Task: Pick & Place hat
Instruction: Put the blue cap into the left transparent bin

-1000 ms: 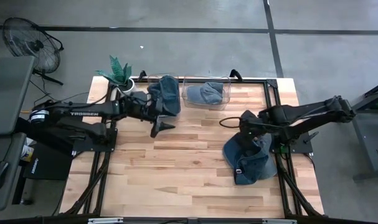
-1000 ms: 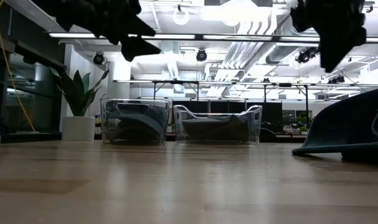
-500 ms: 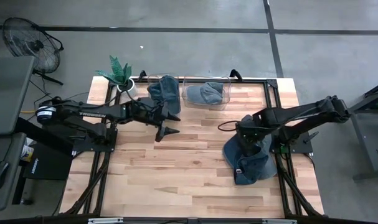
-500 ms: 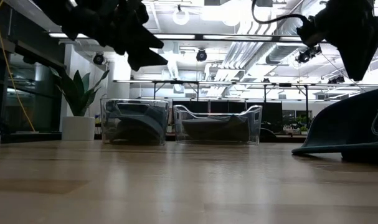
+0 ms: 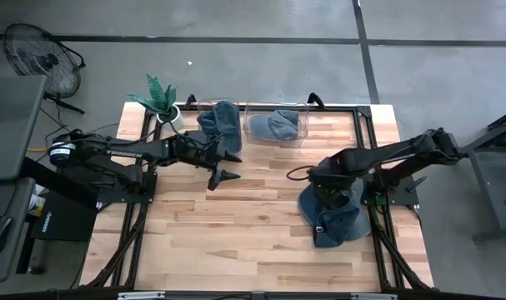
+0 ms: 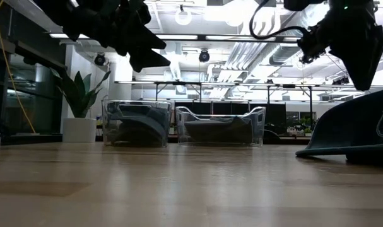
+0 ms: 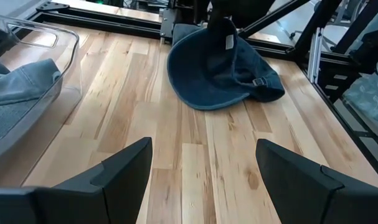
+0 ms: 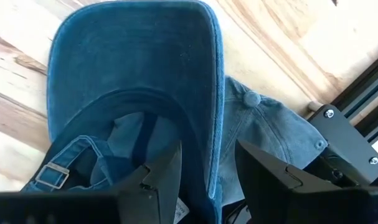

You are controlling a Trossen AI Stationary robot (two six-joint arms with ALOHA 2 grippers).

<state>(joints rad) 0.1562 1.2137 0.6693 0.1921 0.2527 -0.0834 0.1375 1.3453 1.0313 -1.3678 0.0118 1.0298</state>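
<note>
1. Denim-blue caps [image 5: 334,213] are lying in a loose pile on the right side of the wooden table [image 5: 236,225], near the frame rail, well apart from the two clear bins [image 5: 273,127] at the far edge; each bin is already holding a blue cap.
2. Hanging directly over the pile, the right gripper [image 5: 319,177] is pointing down at it. In the right wrist view its fingers [image 8: 156,177] are standing partly apart with nothing between them, straddling the stiff brim [image 8: 132,56] of the top cap.
3. That brim is running lengthwise away from the wrist camera, its edge passing through the gap between the fingers, with the buckle strap [image 8: 48,171] lying off to one side.
4. By this reading the right arm is the nearer one by far: the drop to the cap looks short and nearly straight.
5. Waiting above the table beside the left-hand bin, the left gripper [image 5: 222,163] is holding its fingers wide and empty; from there the pile [image 7: 220,68] is lying well across the boards.
6. Judging from the layout, the carry will be heading from the pile back toward the bins.
</note>
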